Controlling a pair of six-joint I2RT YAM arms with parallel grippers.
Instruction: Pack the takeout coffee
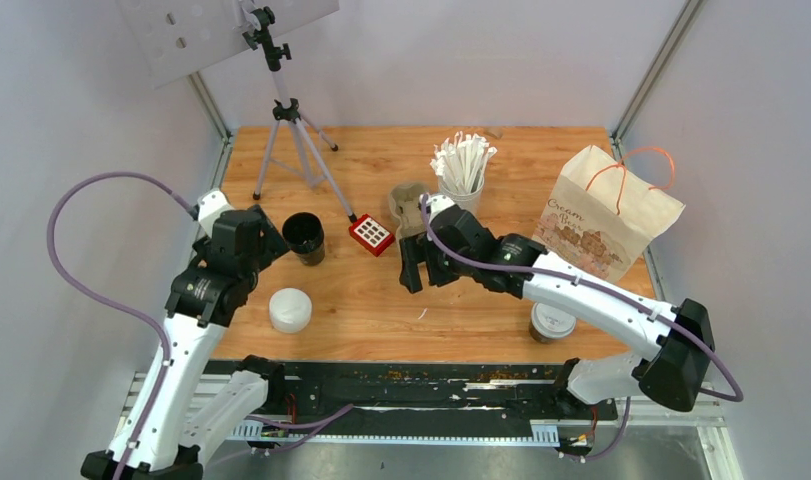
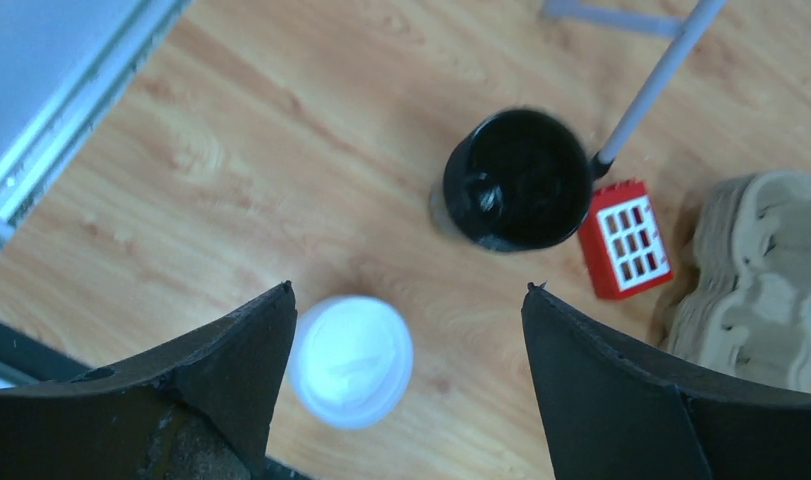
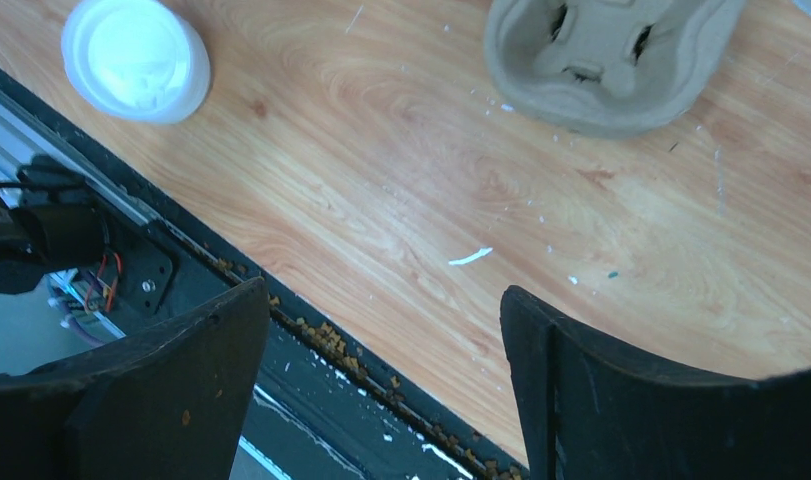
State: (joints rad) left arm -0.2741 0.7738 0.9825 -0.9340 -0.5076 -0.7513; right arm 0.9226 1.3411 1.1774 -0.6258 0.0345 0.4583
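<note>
one dark brown cup (image 1: 303,238) stands open, left of the frame's middle. its inside is black, and i cannot tell if it holds liquid. a white lid (image 1: 290,309) lies apart from it on the wood, lower left. the second cup (image 1: 552,322), with its lid on, stands at the lower right, beside the right arm. the left gripper (image 2: 409,290) and the right gripper (image 3: 383,290) are both spread wide and hold nothing. a pulp tray (image 1: 409,205) sits at the upper middle, a white cup (image 1: 463,195) beside it holds paper sticks (image 1: 463,160), and a paper bag (image 1: 606,215) stands at the right of the wooden table (image 1: 361,300).

Open cup (image 1: 303,237) hemmed by tripod leg (image 1: 328,172), red block (image 1: 371,234); table (image 1: 381,300) bare between lid (image 1: 290,309) and lidded cup (image 1: 552,322)
</note>
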